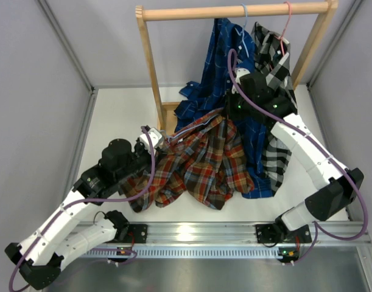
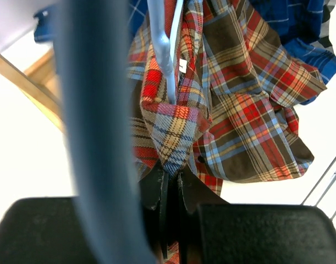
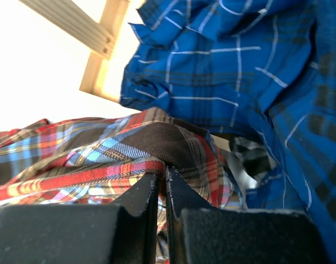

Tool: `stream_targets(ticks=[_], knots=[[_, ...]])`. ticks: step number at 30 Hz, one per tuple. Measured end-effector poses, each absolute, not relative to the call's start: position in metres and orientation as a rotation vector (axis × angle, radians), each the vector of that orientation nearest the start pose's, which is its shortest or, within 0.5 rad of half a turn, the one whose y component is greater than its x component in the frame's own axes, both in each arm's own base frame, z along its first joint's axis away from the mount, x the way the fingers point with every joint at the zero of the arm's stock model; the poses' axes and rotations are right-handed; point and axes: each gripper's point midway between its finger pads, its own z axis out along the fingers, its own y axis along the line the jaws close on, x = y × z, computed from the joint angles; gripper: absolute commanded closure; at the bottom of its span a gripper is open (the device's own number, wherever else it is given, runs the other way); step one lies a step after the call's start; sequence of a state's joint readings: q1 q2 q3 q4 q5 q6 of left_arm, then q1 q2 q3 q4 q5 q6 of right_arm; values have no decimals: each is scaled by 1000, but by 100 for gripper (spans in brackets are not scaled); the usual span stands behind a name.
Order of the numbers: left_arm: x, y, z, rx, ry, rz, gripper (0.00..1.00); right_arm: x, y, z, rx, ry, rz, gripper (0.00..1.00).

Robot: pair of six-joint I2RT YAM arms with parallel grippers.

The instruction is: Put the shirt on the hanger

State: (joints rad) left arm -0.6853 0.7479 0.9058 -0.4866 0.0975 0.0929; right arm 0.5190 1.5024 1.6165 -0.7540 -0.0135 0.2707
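Observation:
The red-orange plaid shirt (image 1: 198,164) hangs bunched between my two grippers, its lower part resting on the white table. My left gripper (image 1: 156,139) is shut on a fold of the shirt's edge (image 2: 173,137). The light-blue wire hanger (image 2: 159,49) runs down into the fabric just above that fold. In the top view a thin pale wire (image 1: 189,129) crosses the top of the shirt. My right gripper (image 1: 229,111) is shut on the shirt's upper right edge (image 3: 74,159), close against the hanging clothes. The hanger's hook is blurred, close in front of the left wrist camera.
A wooden clothes rack (image 1: 234,11) stands at the back. A navy plaid shirt (image 1: 219,67) and a black-and-white plaid shirt (image 1: 274,55) on a pink hanger (image 1: 287,24) hang from it, right behind the right gripper. A metal rail (image 1: 198,234) runs along the near edge.

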Motion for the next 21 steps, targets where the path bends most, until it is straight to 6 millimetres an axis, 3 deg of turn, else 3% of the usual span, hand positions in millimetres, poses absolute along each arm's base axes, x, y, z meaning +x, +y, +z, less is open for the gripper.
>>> stream_targets(ticks=[6,10,13,17,21], knots=[[213,-185,264,730,1828,-486,100,350,240,295,-333,2164,532,100],[230,-180,277,572,1898,-441,100,323,269,305,-376,2095,618,100],[242,-181,295,465,1897,-445,100,286,295,321,-407,2024,741,100],[252,-190,327,419,1848,-512,100,241,310,340,-378,1915,927,100],[266,-210,369,467,1753,-672,100,225,315,330,-331,1875,1031,100]])
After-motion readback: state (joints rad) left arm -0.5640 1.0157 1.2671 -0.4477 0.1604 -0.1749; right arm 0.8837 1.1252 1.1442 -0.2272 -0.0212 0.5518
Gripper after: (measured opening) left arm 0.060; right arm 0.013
